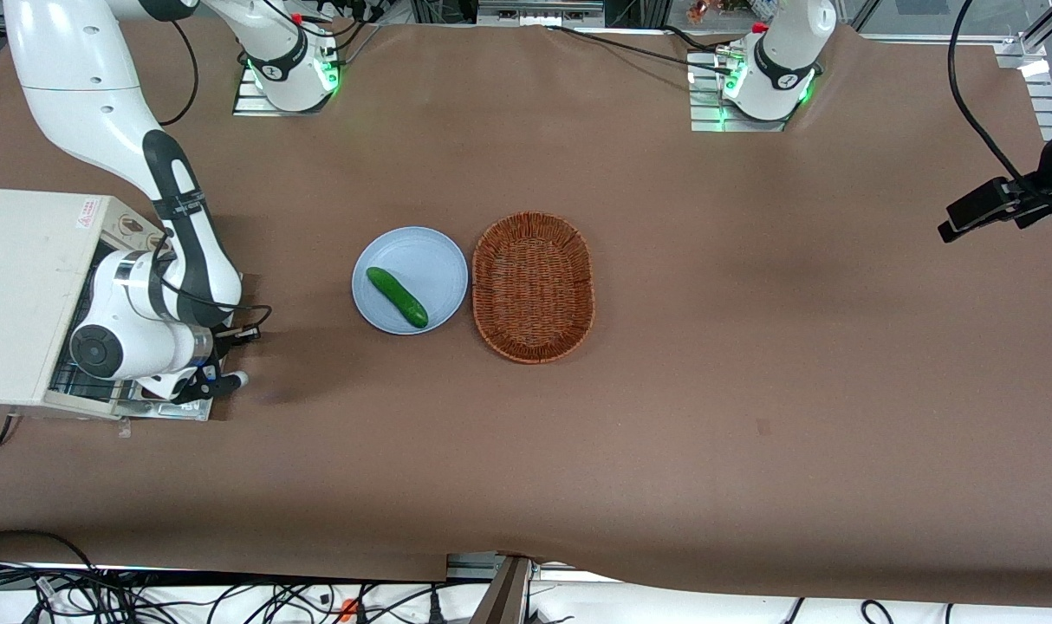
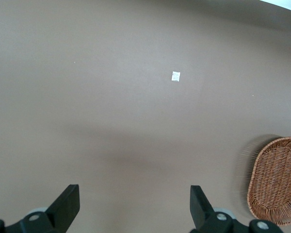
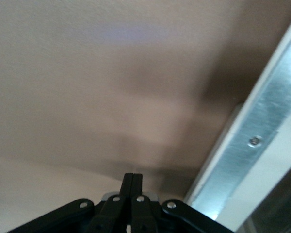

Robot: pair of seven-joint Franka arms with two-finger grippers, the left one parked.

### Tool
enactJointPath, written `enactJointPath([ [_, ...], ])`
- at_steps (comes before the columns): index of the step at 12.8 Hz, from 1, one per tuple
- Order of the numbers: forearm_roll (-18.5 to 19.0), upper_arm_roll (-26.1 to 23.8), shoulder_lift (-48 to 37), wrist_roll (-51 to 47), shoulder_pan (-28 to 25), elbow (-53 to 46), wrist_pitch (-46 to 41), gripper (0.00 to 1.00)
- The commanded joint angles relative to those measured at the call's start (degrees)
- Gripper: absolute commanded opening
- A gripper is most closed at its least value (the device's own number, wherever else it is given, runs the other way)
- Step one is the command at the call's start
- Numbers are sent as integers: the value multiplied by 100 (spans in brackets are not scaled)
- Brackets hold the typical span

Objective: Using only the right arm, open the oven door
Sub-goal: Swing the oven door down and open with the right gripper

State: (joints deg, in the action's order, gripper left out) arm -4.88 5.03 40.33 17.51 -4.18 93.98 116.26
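The white toaster oven (image 1: pixel 23 295) stands at the working arm's end of the table. Its oven door (image 1: pixel 172 409) lies folded down flat in front of it, mostly covered by the right arm (image 1: pixel 136 321). The door's shiny metal inner frame (image 3: pixel 262 133) shows in the right wrist view, beside the brown table cover. The black gripper (image 1: pixel 223 381) hangs low at the door's outer edge, on the side nearer the front camera. Its fingers (image 3: pixel 133 175) are pressed together with nothing between them.
A light blue plate (image 1: pixel 387 260) with a green cucumber (image 1: pixel 397 296) sits mid-table, toward the parked arm from the oven. A brown wicker basket (image 1: pixel 533 286) lies beside the plate. A black gripper (image 1: pixel 1003 204) hangs at the parked arm's end.
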Motion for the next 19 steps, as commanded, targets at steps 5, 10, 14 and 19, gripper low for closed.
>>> enactJointPath([
  [5,-109,-19,-200,-187,-66,-529,-945,9],
  [10,-92,51,-534,-108,5,-574,-1491,55],
  [14,-92,192,-728,-90,13,-862,-1719,100],
  [19,-74,270,-912,-196,5,-1294,-2449,100],
])
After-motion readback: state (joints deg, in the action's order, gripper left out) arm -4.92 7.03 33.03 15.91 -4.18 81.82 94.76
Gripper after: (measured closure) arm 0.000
